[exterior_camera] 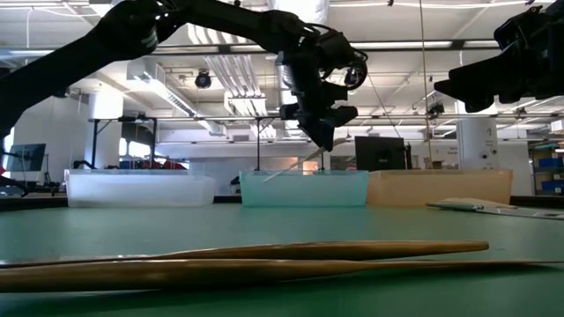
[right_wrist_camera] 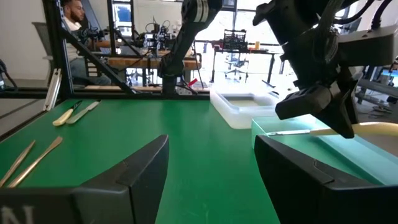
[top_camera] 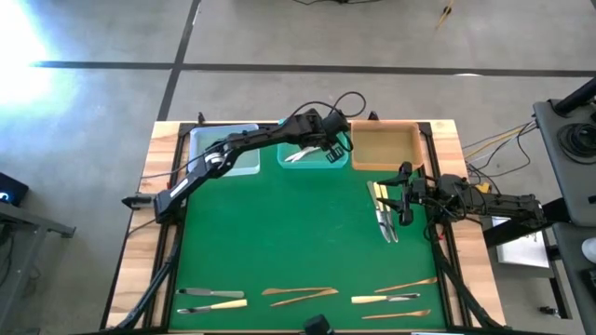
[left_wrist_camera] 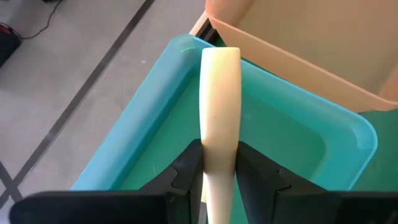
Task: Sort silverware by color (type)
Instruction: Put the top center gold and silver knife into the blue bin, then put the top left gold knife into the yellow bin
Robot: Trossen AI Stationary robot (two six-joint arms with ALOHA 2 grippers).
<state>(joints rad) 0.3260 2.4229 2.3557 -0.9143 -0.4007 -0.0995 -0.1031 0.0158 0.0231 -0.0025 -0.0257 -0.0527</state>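
My left gripper (top_camera: 332, 141) (exterior_camera: 319, 123) hangs over the teal middle tray (top_camera: 291, 166) (left_wrist_camera: 155, 124), shut on a pale cream utensil (left_wrist_camera: 219, 93). My right gripper (top_camera: 403, 201) (right_wrist_camera: 211, 180) is open and high over the green mat near the table's right edge. It stands just right of a small pile of cream and silver utensils (top_camera: 383, 212) that lie flat on the mat. More silverware lies in a row along the near edge: silver and cream (top_camera: 212, 298), wooden (top_camera: 300, 295) (exterior_camera: 264, 257), mixed (top_camera: 396, 296). My left gripper pinches the cream utensil's narrow shaft (left_wrist_camera: 219, 163) between its two fingers (left_wrist_camera: 186, 169), coming from above. The broad flat end (left_wrist_camera: 221, 62) sticks out past the fingertips. The utensil (exterior_camera: 291, 165) slants down toward the teal tray; whether its low end touches the tray floor, I cannot tell.
Three trays stand side by side at the far edge: a clear one (top_camera: 223, 149) on the left, the teal one, a tan one (top_camera: 384, 147) on the right. The middle of the green mat (top_camera: 279, 233) is bare. A person sits beyond the table (right_wrist_camera: 71, 12).
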